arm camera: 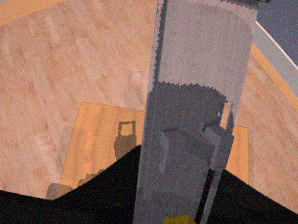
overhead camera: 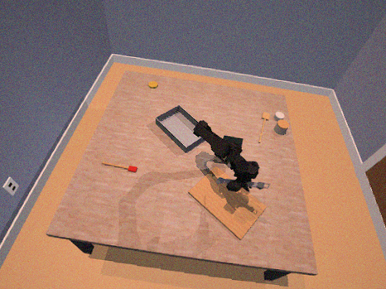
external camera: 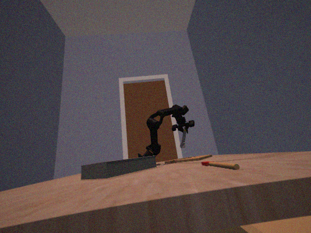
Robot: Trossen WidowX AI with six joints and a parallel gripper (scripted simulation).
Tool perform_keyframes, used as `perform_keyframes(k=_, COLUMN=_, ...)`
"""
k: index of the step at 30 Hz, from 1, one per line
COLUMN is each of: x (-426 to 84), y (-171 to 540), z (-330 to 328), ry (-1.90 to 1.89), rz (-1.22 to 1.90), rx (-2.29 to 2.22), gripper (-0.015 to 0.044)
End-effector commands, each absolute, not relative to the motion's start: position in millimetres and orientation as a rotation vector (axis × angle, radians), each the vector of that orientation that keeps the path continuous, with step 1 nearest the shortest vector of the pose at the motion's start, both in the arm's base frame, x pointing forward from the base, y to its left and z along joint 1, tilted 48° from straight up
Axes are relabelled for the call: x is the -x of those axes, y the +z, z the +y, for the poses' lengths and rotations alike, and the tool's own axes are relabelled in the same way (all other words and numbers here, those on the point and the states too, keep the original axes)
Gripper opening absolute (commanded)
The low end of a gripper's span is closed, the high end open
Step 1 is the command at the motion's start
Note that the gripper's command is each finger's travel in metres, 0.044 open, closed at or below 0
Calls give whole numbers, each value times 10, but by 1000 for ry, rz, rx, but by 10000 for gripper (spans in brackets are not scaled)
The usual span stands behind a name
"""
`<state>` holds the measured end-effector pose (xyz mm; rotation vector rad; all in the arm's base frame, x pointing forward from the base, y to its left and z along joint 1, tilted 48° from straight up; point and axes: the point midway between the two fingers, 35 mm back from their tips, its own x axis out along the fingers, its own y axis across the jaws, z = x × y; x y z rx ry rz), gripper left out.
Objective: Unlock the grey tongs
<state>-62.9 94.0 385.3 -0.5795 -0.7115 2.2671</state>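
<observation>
My gripper is shut on the grey tongs and holds them in the air above the wooden board. In the exterior view the tongs hang steeply down from the fingers, slightly tilted, clear of the board. In the wrist view they fill the middle, with a yellow part low between the black fingers. Whether the tongs are locked or unlocked cannot be told. The roasting tin holds nothing that I can see.
A red-headed spatula lies left of the board. At the back right are an orange spatula, a white pot and an orange-topped jar. A yellow disc lies at the back left.
</observation>
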Motion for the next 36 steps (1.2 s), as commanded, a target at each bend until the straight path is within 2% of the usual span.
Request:
perform_keyframes(k=1, x=650, y=3833, z=1005, ry=2227, rz=-658, rx=666, gripper=-150)
perform_keyframes(k=14, x=756, y=3735, z=1223, ry=2105, rz=-522, rx=877, gripper=-150)
perform_keyframes(k=36, x=652, y=3510, z=1517, ry=1822, rz=-274, rx=1288, gripper=-150)
